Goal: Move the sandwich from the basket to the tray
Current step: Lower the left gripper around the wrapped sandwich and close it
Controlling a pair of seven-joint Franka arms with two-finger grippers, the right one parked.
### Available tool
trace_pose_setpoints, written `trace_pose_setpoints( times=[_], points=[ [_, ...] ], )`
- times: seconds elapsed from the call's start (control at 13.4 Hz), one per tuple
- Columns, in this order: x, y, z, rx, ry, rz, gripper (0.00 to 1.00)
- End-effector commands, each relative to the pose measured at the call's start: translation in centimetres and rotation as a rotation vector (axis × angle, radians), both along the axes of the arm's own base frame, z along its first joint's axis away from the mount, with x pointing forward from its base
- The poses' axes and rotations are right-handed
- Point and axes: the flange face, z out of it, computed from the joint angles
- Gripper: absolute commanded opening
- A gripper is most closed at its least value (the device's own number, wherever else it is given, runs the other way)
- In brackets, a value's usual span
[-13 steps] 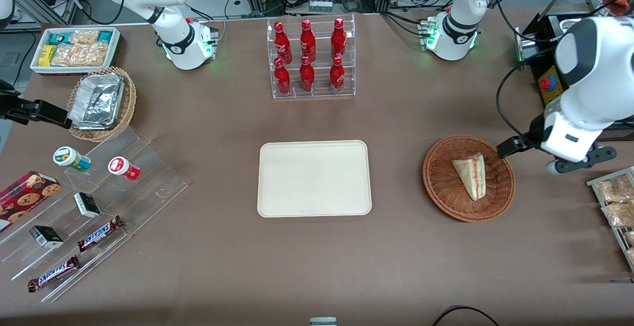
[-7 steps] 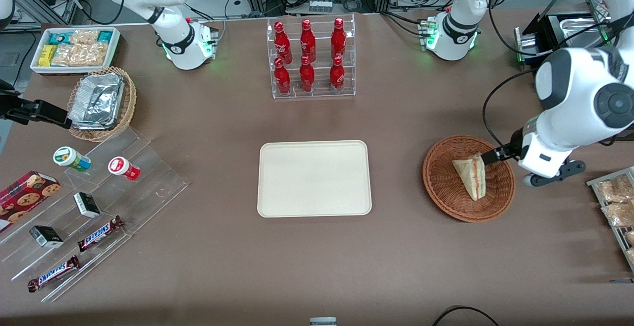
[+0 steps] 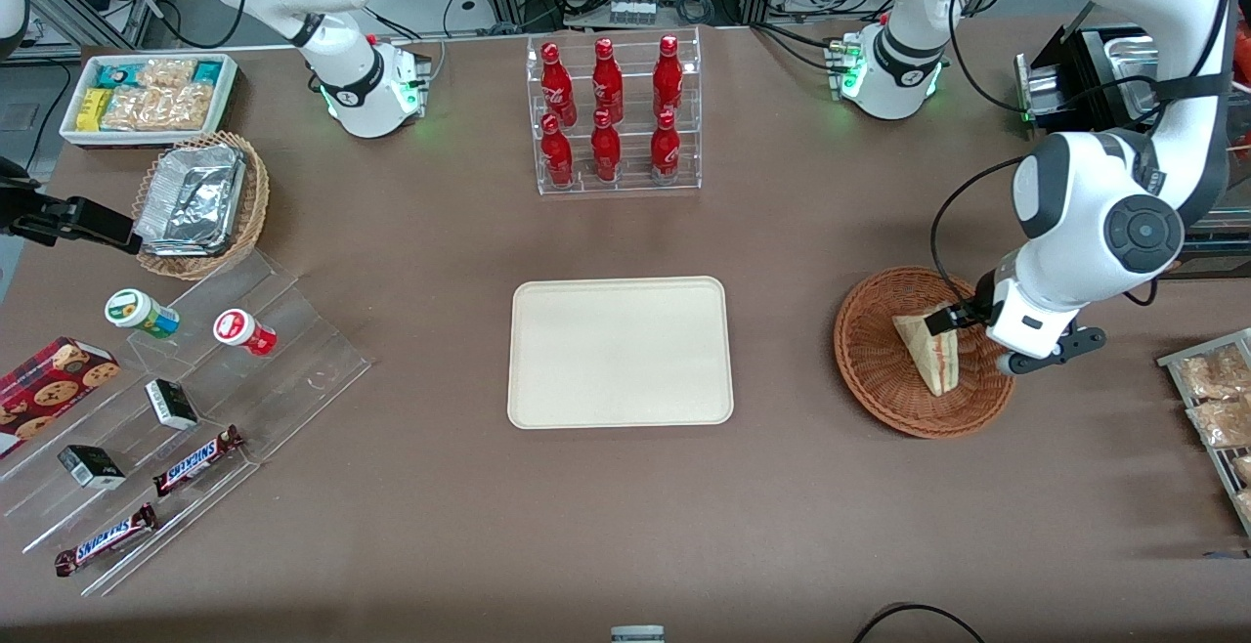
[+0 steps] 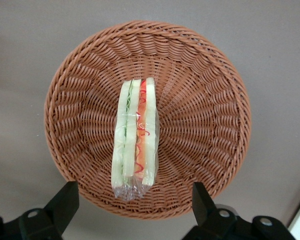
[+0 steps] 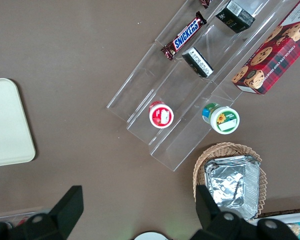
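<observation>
Approach step: gripper (image 4: 132, 210) hovers above basket (image 4: 210, 125), fingers apart, nothing held. Sandwich (image 4: 136, 140) lies mid-basket, untouched. You must descend, straddle wedge, close. Tray (image 3: 620, 351) bare.

White rounded arm, dark grey joint caps, black cables, and a black-fingered hand (image 3: 953, 321), seemingly rubber-tipped.

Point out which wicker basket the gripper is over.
The reddish-brown basket holding the sandwich; the gripper hangs open above it. The tan basket holds foil trays.

reddish-brown woven basket (image 4: 200, 75), white sandwich (image 4: 136, 137) w/ red & green layers, cream tray (image 3: 620, 351), black gripper (image 4: 135, 210).
</observation>
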Motion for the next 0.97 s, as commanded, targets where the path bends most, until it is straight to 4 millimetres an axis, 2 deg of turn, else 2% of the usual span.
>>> trace_pose_setpoints(
  times=[0.0,0.37,0.9],
  points=[
    [-0.8,0.1,-1.5,-0.004,-0.025,0.018,1.00],
    [-2.0,0.3,-4.7,-0.010,-0.069,0.029,1.00],
    [-2.2,0.6,-7.8,-0.021,-0.050,0.055,0.99]
  ],
)
